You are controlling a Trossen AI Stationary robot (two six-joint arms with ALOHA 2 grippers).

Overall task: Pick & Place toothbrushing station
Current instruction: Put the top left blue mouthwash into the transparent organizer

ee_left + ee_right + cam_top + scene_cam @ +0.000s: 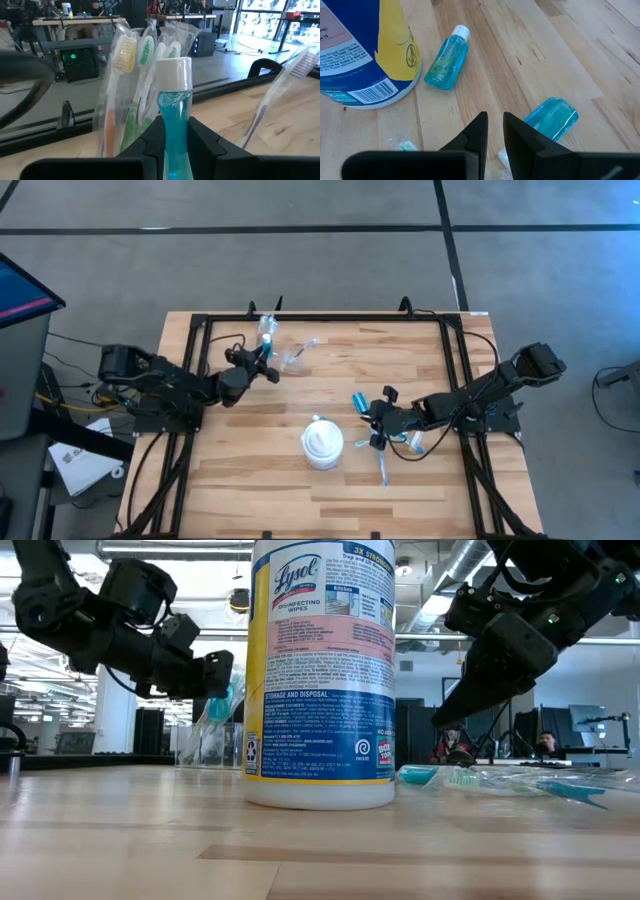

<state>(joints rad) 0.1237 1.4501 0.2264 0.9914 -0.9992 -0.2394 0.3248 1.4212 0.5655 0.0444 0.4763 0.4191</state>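
Note:
My left gripper (175, 140) at the far left of the table is shut on a small blue bottle (174, 107) with a white cap. Just beyond it a clear cup (268, 330) holds wrapped toothbrushes (132, 75). Another wrapped toothbrush (287, 82) stands to one side. My right gripper (495, 127) hovers at the right of the table, fingers a narrow gap apart with nothing between them. Two more blue bottles (446, 60) (552, 117) lie on their sides on the wood below it. A wrapped toothbrush (383, 470) lies nearer the front edge. My left gripper pinches the bottle between its two fingers at the narrowing shoulder (173, 131) below the white cap (174, 74). The fingers come in about level from the table's left. The bottle stands upright in the hold, cap up, clear of the table.
A tall white Lysol wipes tub (322, 443) stands upright at the table's middle front, close to the left of my right gripper. A black frame rail (330, 318) runs along the table's far edge behind the cup. Bare wood lies between the two arms.

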